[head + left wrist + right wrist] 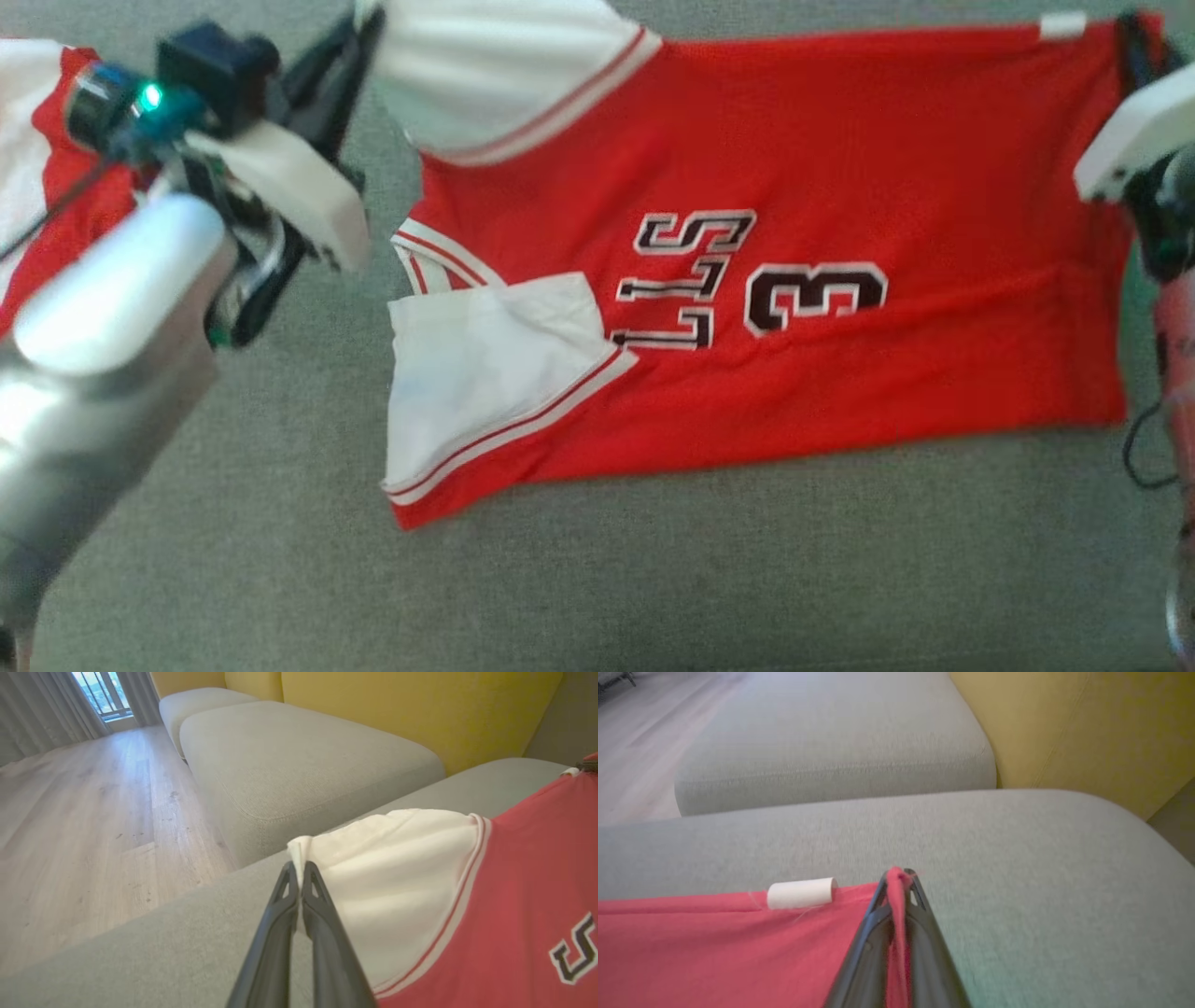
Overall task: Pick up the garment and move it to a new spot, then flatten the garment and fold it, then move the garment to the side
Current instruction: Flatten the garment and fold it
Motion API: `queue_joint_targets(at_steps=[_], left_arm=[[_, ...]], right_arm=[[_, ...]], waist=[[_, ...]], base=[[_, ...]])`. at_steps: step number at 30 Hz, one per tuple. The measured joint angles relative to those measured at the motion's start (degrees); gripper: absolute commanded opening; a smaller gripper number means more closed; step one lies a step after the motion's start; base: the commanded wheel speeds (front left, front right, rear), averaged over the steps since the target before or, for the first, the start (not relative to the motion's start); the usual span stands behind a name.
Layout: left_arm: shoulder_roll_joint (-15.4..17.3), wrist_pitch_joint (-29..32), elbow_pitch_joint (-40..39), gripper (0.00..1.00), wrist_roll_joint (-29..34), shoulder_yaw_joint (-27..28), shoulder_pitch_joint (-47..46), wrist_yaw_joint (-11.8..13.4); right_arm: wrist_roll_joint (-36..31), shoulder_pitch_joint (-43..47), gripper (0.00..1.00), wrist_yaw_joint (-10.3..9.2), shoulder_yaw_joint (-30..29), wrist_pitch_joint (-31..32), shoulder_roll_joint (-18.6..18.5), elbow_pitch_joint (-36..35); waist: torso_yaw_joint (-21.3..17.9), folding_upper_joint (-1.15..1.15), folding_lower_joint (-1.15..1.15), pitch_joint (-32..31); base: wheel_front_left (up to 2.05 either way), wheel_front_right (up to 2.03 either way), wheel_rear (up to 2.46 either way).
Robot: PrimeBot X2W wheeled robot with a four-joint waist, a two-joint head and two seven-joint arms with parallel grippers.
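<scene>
The garment (840, 168) is a red jersey with white sleeves and black lettering, lying on the grey cushion (653, 579) with its near side and sleeve folded in over the front. My left gripper (366, 23) is at the jersey's far left corner, shut on the edge of the upper white sleeve (397, 872), with the fabric pinched between its fingertips (299, 870). At the jersey's far right corner, my right gripper (899, 879) is shut on a fold of the red hem, next to a small white tag (801, 892). In the head view, the right gripper (1134, 42) is partly hidden behind its pale wrist.
A second grey seat (289, 760) lies beyond the cushion, with yellow backrests (420, 714) behind it. Wooden floor (84, 812) runs to the left of the sofa. More red and white cloth (56, 187) shows behind my left arm.
</scene>
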Motion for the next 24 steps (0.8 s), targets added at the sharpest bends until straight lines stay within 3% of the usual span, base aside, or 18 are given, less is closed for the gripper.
queue_joint_targets(at_steps=[16,24], left_arm=[[-7.6,-8.5,18.3,0.0,3.2,3.2,-15.5,-4.5],[-9.6,-10.2,23.4,0.0,4.3,2.5,-15.0,-7.9]], right_arm=[[0.0,-13.9,0.0,0.01,2.0,-9.9,-0.5,3.8],[1.3,-13.6,0.0,0.0,5.6,-12.0,-0.5,8.6]], waist=[[-1.1,0.0,0.01,3.3],[-0.9,0.0,0.0,1.6]], base=[[0.0,0.0,0.0],[0.0,0.0,0.0]])
